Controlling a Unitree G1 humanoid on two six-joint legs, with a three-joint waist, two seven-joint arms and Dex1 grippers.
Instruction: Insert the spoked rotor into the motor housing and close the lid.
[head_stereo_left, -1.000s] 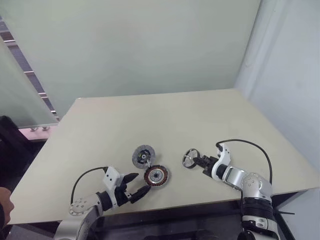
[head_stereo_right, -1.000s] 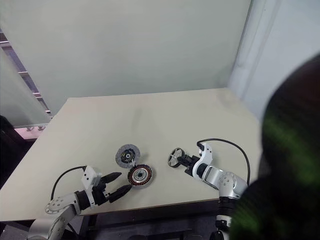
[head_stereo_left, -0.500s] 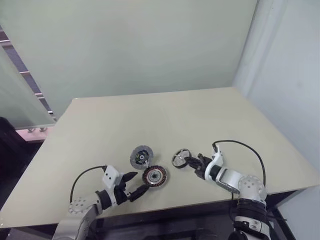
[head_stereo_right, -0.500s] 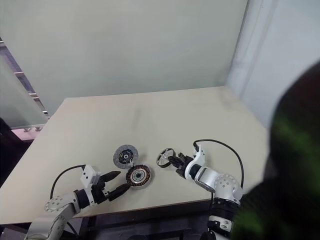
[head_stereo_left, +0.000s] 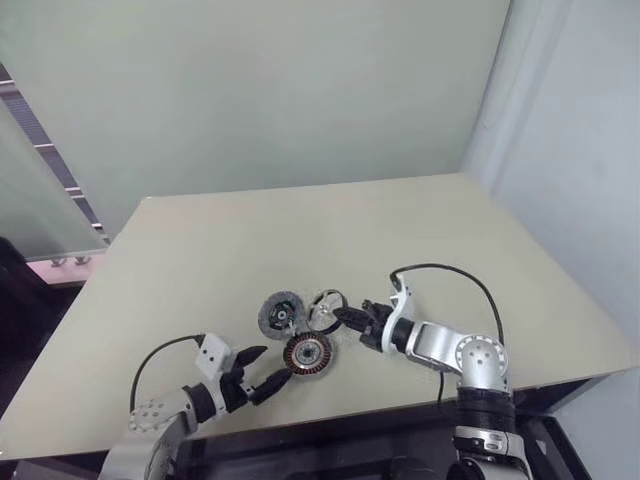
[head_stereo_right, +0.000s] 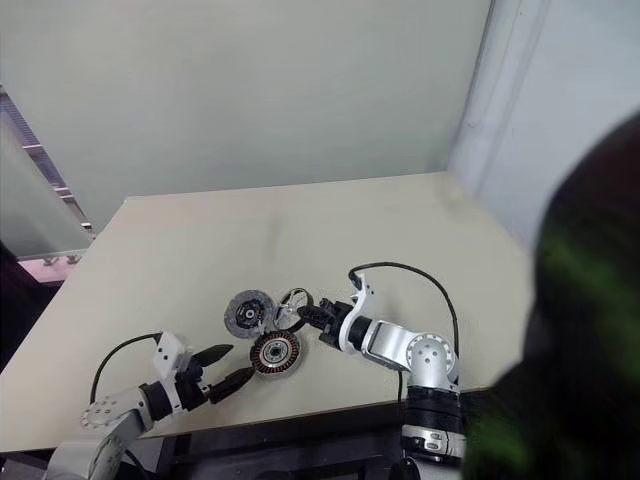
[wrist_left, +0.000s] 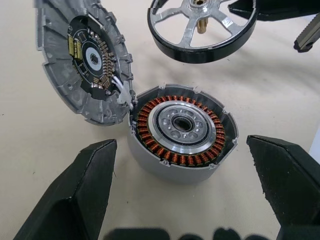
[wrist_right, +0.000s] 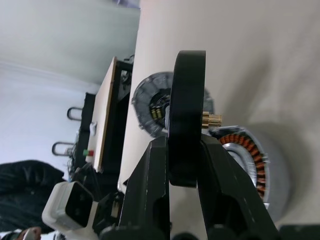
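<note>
I have the spoked rotor (wrist_left: 202, 27) pinched by its rim in the right gripper (head_stereo_left: 343, 315), off the surface (head_stereo_left: 420, 240) at about 1 o'clock from the motor housing (wrist_left: 183, 132). The lid (wrist_left: 82, 60) leans against the housing at 10 o'clock. My left gripper (wrist_left: 185, 195) waits spread around the housing. My worry: the rotor arriving tilted, so its shaft misses the bore or knocks the lid.

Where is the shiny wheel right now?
The rotor is pinched by its rim in the right hand, off the table, just right of the lid and behind the housing, near the table's front middle.
</note>
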